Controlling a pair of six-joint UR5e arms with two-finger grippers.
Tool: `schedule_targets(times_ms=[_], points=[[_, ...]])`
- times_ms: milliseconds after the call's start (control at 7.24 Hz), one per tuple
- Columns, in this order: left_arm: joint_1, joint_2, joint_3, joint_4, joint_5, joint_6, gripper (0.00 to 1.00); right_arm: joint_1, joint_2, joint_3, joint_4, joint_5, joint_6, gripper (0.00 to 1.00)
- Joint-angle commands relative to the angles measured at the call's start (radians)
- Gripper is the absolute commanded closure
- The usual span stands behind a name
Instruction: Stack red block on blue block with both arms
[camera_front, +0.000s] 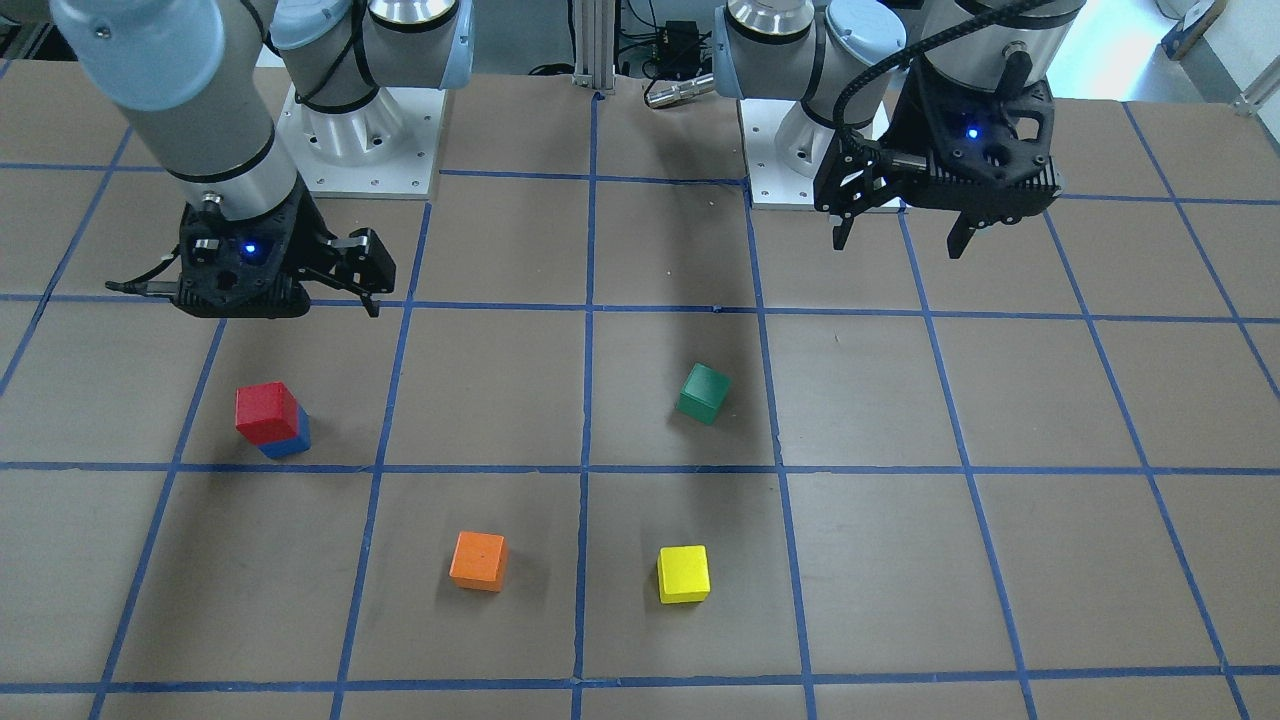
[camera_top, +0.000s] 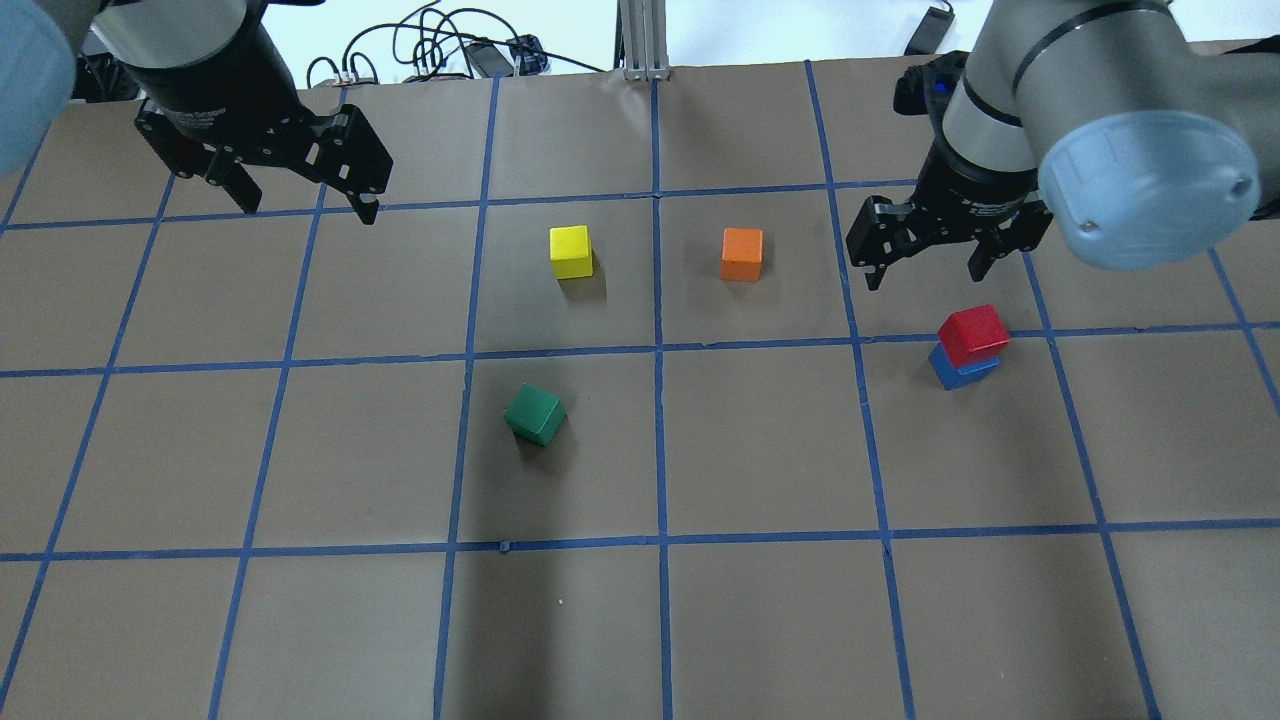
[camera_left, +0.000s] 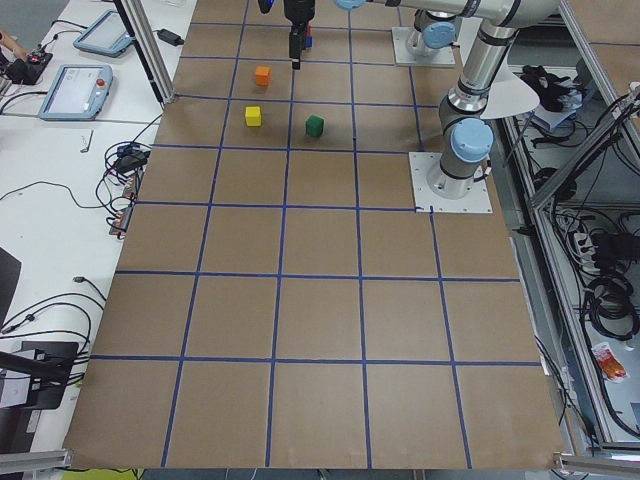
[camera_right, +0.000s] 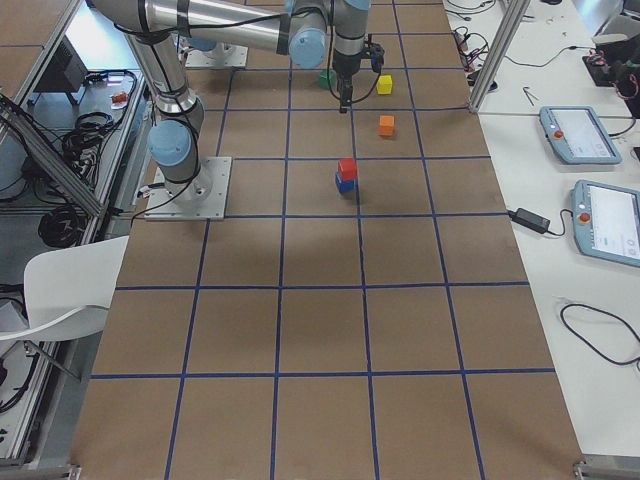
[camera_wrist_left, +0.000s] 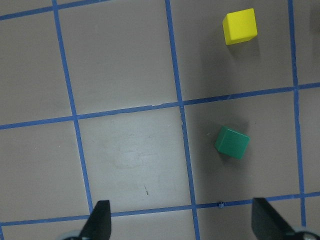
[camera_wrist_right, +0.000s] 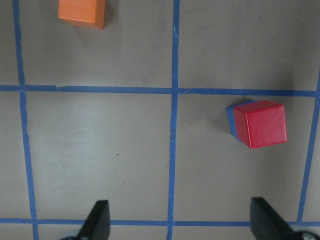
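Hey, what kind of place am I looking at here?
Probably a robotics lab: the left arm and right arm bolted to a tape-gridded table, a teach pendant on the side bench.

No lettering, label, brand or number was legible in any view; the pendant screens were too small to read

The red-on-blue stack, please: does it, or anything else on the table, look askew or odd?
Nothing serious. The red block sits flat on the blue block, perhaps slightly off-square, though that may be the viewing angle. The green block lies turned against the grid lines.
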Motion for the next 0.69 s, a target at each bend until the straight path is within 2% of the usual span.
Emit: schedule_targets(times_ms=[0, 415, 553], points=[[0.0, -0.002, 0.001, -0.001, 0.0, 0.0, 0.0, 0.022, 0.0, -0.065, 0.016, 0.003, 0.067, 0.0], [0.0, 0.0, 0.001, -0.001, 0.0, -0.002, 0.0, 0.011, -0.007, -0.08, 0.016, 0.0, 0.066, 0.0], [0.0, 0.0, 0.001, -0.001, 0.0, -0.002, 0.0, -0.019, -0.013, -0.079, 0.058, -0.008, 0.063, 0.0]])
